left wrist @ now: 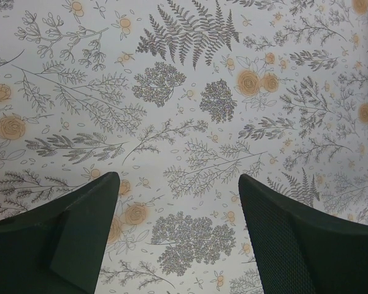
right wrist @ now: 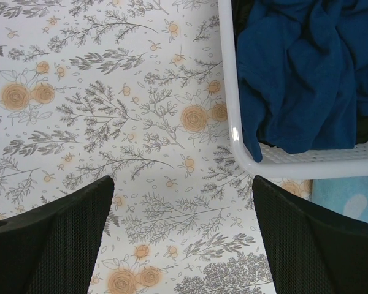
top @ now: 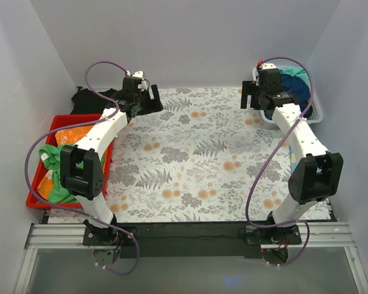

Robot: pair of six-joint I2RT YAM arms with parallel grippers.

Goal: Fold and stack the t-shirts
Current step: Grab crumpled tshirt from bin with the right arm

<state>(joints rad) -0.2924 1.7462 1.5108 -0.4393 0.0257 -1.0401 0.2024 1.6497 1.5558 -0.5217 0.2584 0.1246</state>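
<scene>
The flowered table (top: 190, 159) is stretching between the arms. At its far right the white basket (right wrist: 306, 164) is holding the t-shirts (right wrist: 300, 73), a crumpled blue heap whose long axis I cannot really judge. The right gripper (right wrist: 183, 184), the nearer one, is hovering beside the rim, fingers spread and empty, with the shirts lying ahead and to its right. The left gripper (left wrist: 179, 177) is hanging equally spread, well apart.

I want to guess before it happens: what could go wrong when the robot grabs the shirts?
The blue shirt lies bunched in the white basket, so the open right pincer might catch the rim, or drag the basket along. The black shirt sits crumpled in the far corner beside the left pincer; it may pinch several layers and lift a tangle.
</scene>
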